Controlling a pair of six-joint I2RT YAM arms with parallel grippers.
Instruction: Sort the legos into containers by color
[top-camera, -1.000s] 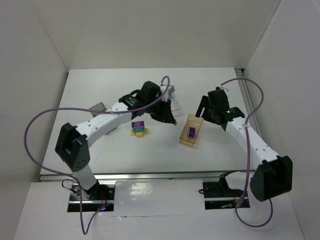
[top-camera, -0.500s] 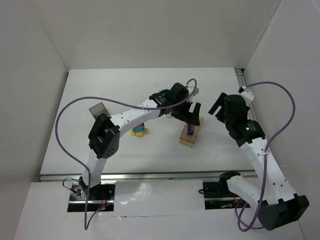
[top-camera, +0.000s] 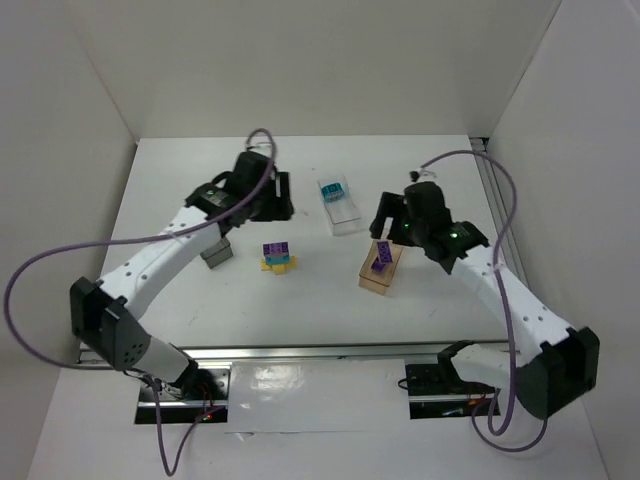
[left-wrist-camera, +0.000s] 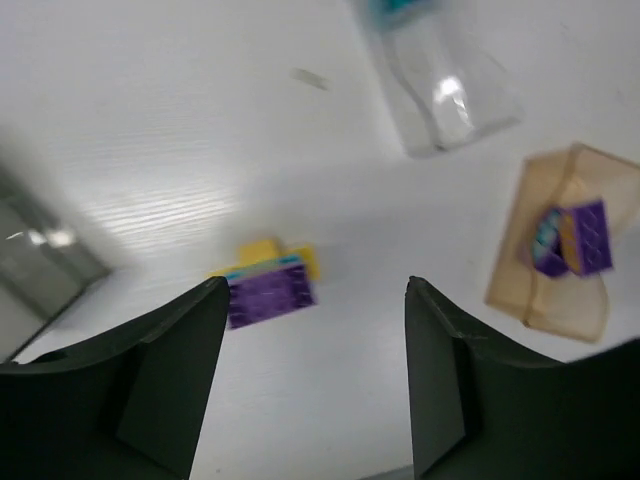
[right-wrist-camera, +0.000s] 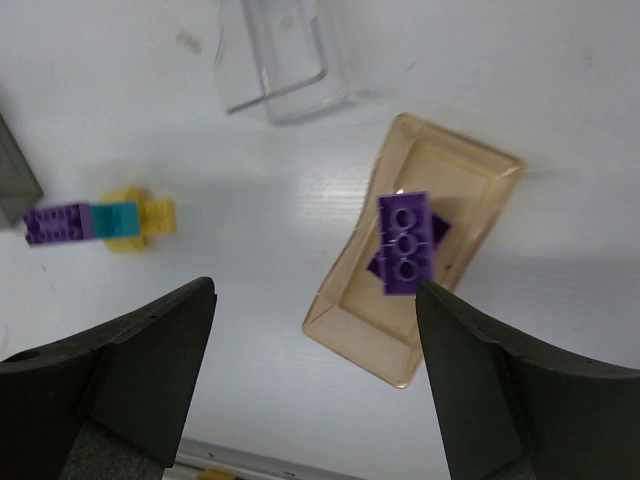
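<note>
The left gripper (left-wrist-camera: 315, 290) is spread wide and holds nothing, at the upper left of the overhead view. Its wrist camera looks down on a small cluster of purple, teal and yellow legos (left-wrist-camera: 268, 285). The cluster lies on the table (top-camera: 300, 300) mid-frame, between the dark grey bin (top-camera: 217, 253) and the tan bin (top-camera: 372, 280). The right gripper (right-wrist-camera: 315, 290) is also spread and empty, above the tan bin, where a purple brick (right-wrist-camera: 405, 243) lies tilted. The clear bin (top-camera: 343, 218), at upper centre, holds a teal brick (top-camera: 332, 189).
</note>
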